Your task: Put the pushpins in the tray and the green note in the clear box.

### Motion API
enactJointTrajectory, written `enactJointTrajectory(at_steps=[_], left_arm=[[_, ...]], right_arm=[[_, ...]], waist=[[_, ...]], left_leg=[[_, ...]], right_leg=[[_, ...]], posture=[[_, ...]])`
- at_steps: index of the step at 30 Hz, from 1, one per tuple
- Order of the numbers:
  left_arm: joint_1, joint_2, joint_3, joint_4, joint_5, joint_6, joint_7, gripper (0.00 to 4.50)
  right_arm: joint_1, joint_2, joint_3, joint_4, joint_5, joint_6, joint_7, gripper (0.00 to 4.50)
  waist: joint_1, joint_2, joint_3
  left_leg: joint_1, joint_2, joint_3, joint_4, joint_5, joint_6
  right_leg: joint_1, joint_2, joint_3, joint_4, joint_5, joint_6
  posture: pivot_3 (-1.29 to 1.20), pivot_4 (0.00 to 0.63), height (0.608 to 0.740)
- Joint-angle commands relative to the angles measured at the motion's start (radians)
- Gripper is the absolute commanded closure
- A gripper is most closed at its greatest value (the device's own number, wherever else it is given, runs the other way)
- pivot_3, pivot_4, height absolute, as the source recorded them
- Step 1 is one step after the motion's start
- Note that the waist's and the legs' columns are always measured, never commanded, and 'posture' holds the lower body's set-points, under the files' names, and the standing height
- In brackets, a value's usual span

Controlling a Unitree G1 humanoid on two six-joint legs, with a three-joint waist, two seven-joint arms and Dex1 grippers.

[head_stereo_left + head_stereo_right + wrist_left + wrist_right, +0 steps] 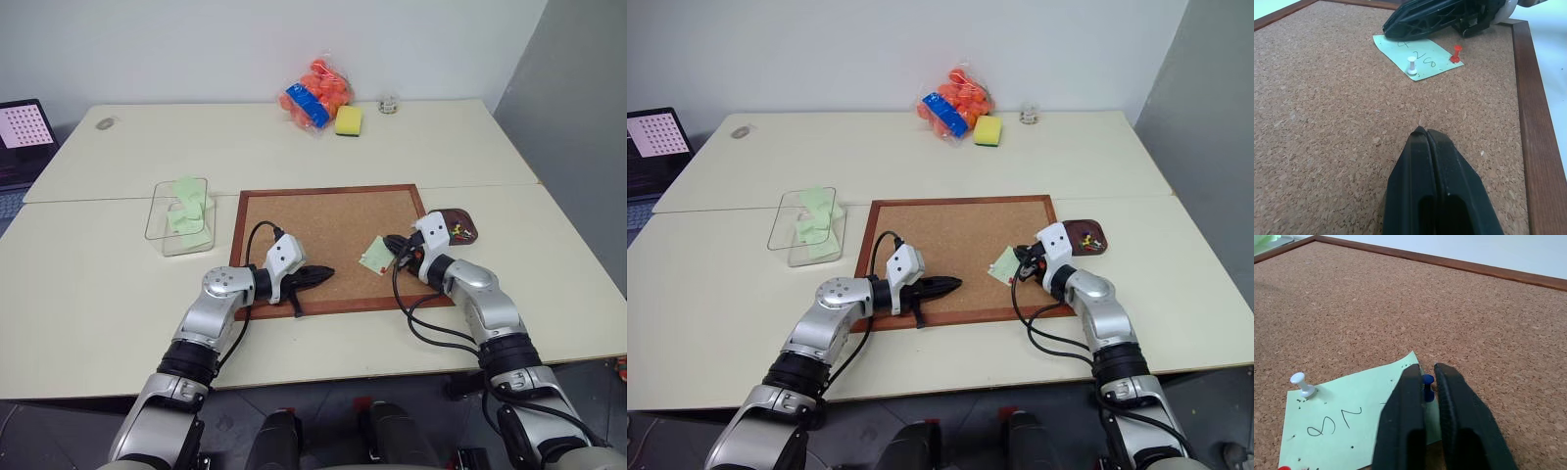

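Right arm [468,284] bent at the elbow, forearm low over the corkboard's [323,220] near right corner, right gripper [1428,377] aimed across the cork toward the left arm. Jaws narrowed to a slit and closing on the stem of a blue pushpin [1427,382], its head seated between the two black fingers [1405,406]. Directly beneath those jaws, pinned flat to the cork: the green note [1352,421]. Beside the jaws on the note's far corner, a white pushpin [1301,383] standing upright; a red pushpin [1456,53] at another corner, just beside the same jaws. Handwritten in dark pen on the note: loops like "2" and "8", plus a third mark like a "4".

Left arm [220,304] likewise bent, forearm angled inward over the corkboard's near edge, left gripper [1426,134] low above bare cork, jaws pressed fully together and holding nothing, tips aimed at the note, well apart from it.

Behind the right jaws, on the bench [118,294] just off the corkboard's right edge: the tray [458,225] with small coloured pins inside. Far beyond the left jaws, off the board's left side: the clear box [181,215], pale green sheets in it.
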State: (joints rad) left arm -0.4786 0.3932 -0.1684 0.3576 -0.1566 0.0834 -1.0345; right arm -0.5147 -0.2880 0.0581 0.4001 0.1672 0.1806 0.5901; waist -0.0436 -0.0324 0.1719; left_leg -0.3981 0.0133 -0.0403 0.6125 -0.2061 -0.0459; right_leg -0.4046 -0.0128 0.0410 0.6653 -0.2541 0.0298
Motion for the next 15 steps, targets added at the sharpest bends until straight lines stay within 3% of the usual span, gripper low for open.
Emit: enactJointTrajectory(at_steps=[1, 6, 15], left_arm=[[0.015, 0.016, 0.004, 0.003, 0.009, 0.007, 0.006, 4.5], [0.022, 0.022, 0.009, -0.004, 0.007, 0.006, 0.01, 4.5], [0.031, 0.028, 0.011, 0.0, 0.007, 0.001, 0.008, 4.5]], right_arm=[[-0.027, 0.008, -0.009, 0.048, -0.013, -0.026, -0.004, 4.49], [-0.023, 0.012, -0.026, 0.041, 0.005, -0.064, 0.005, 4.49], [0.01, 0.027, -0.107, -0.141, 0.116, -0.066, 0.017, 4.49]], waist=[[-0.005, 0.0, 0.0], [-0.008, 0.0, 0.0], [-0.01, 0.0, 0.0]], left_leg=[[0.0, 0.0, 0.0, 0.0, 0.0, 0.0], [0.001, 0.0, 0.0, 0.001, 0.0, 0.0], [0.0, 0.0, 0.0, 0.0, 0.0, 0.0]], right_leg=[[0.0, 0.0, 0.0, 0.0, 0.0, 0.0], [0.001, 0.0, 0.0, 0.001, 0.0, 0.002], [0.0, 0.0, 0.0, 0.001, 0.0, 0.002]], posture=[[0.0, 0.15, 0.74], [0.0, 0.15, 0.74], [0.0, 0.15, 0.74]])
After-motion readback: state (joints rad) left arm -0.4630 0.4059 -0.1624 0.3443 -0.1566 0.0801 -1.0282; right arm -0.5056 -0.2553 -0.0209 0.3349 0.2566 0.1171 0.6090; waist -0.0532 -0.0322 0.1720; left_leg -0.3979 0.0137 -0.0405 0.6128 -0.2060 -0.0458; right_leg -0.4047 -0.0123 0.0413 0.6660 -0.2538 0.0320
